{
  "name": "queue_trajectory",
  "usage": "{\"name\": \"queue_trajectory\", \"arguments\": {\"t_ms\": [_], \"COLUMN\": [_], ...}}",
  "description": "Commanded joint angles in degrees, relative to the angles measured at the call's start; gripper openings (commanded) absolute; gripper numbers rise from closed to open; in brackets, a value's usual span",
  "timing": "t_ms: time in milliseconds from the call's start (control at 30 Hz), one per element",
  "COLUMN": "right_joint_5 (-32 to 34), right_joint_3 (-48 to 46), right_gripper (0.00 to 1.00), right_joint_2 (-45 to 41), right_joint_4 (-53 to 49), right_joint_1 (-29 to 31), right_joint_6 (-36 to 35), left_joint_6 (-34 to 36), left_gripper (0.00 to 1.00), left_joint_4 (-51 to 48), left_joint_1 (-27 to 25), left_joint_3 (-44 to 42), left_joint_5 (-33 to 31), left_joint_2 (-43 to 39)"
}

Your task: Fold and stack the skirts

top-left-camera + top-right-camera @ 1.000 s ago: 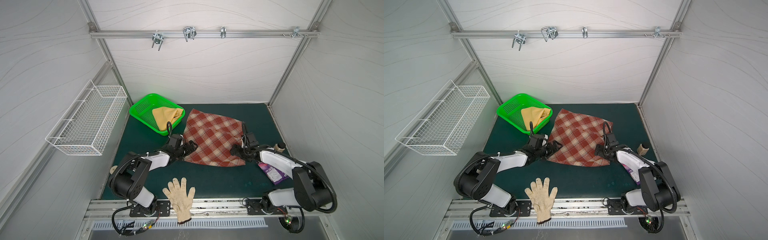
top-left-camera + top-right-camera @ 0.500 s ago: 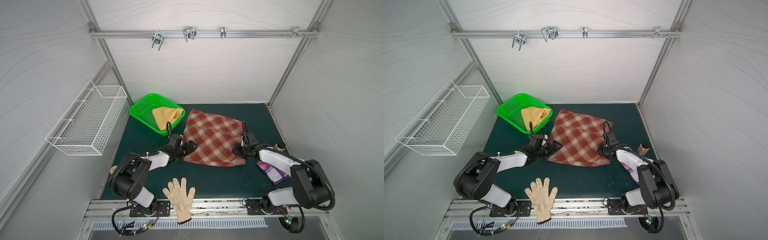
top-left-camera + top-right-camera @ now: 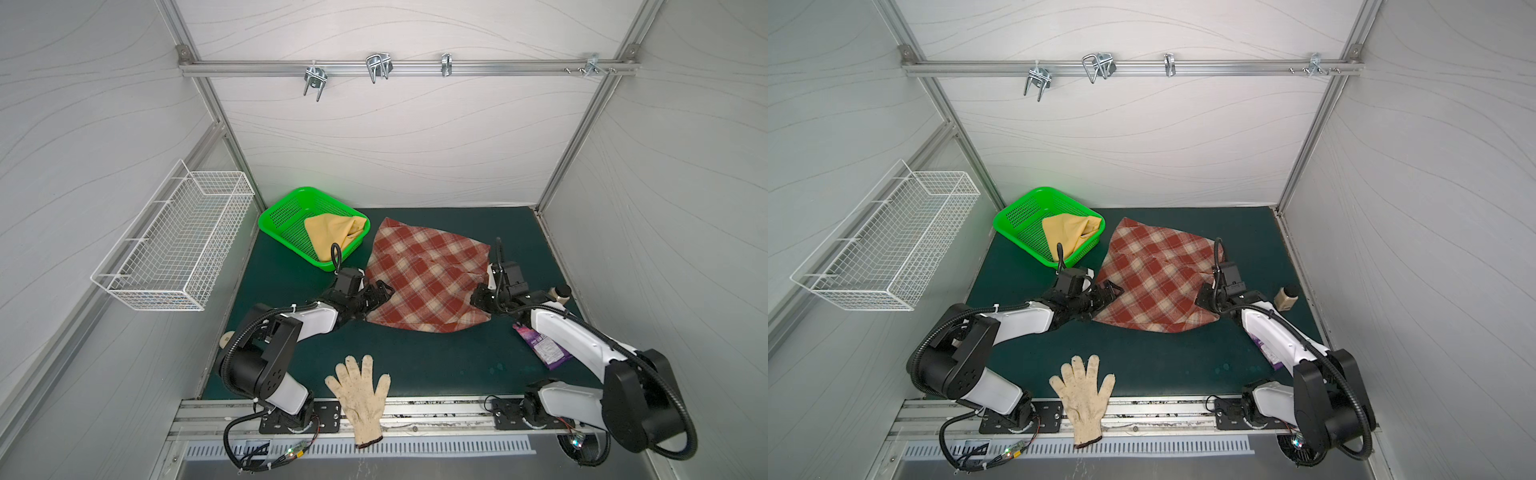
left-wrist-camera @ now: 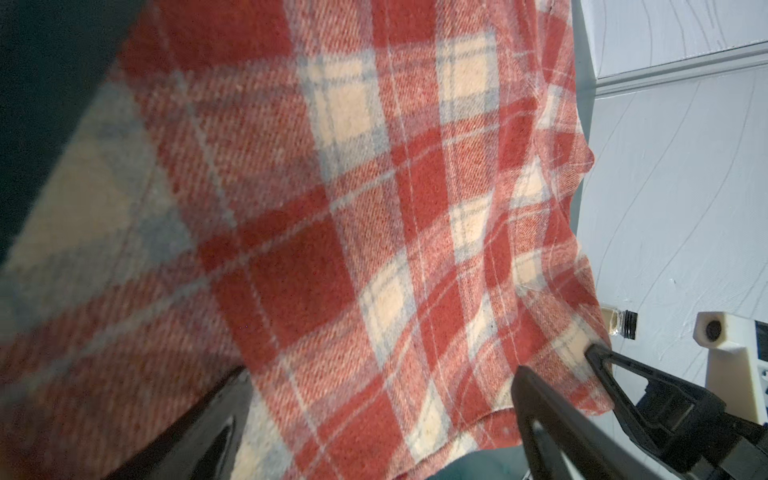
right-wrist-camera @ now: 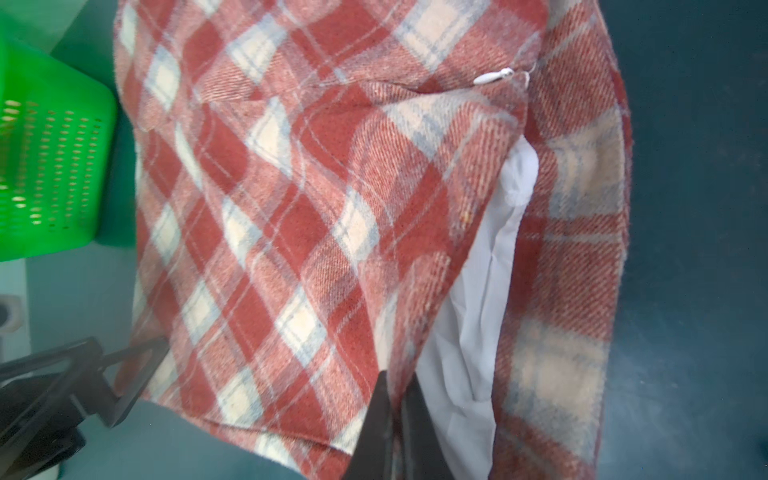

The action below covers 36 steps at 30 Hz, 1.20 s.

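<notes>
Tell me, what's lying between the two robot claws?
The plaid skirt lies spread out between the left gripper and the right gripper. Both top views show it.

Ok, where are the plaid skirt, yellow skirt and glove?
plaid skirt [image 3: 428, 282]: in a top view, cloth middle
yellow skirt [image 3: 332, 236]: in a top view, cloth middle
glove [image 3: 360, 392]: in a top view, palm
</notes>
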Motion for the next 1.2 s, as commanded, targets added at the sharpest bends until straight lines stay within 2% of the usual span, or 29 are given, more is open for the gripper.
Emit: {"name": "queue_trajectory", "arguments": {"t_ms": [0,300,500,700,967,1167], "right_joint_5": [-2.5,-6.2,-6.4,-9.4,-9.7,-7.3], "right_joint_3": [-1.4,-3.5,-4.8,-8.7,-15.2,-19.2], "right_gripper": [0.00,0.00,0.00,0.00,0.00,0.01], "right_joint_2": [-3.6,-12.8,-15.1,-15.2,-20.5,-23.6], "right_joint_4": [-3.7,-8.1,-10.6,-10.5,-11.6,-11.6], "right_joint_1": [-0.2,-0.1,-0.2,-0.1,1.1,3.2], "right_joint_6": [1.0,1.7,1.0,1.3,4.0,5.8], "left_joint_6": [0.3,0.4,0.1,0.8,0.4,-0.1], "left_gripper": [0.98,0.98,0.98,0.98,0.98,0.97], "left_joint_4": [-3.1,-5.0,-6.3,-10.8,-13.3,-14.0], "left_joint_1": [0.6,0.9,1.3,1.3,1.6,1.6], "left_joint_3": [-1.1,-0.8,-1.2,-1.4,-1.7,-1.9], "left_joint_5": [-1.6,-2.3,-2.6,-4.5,-6.3,-6.9], "left_joint_2": [-0.5,-2.3,-4.2,-9.6,-12.8,-14.2]}}
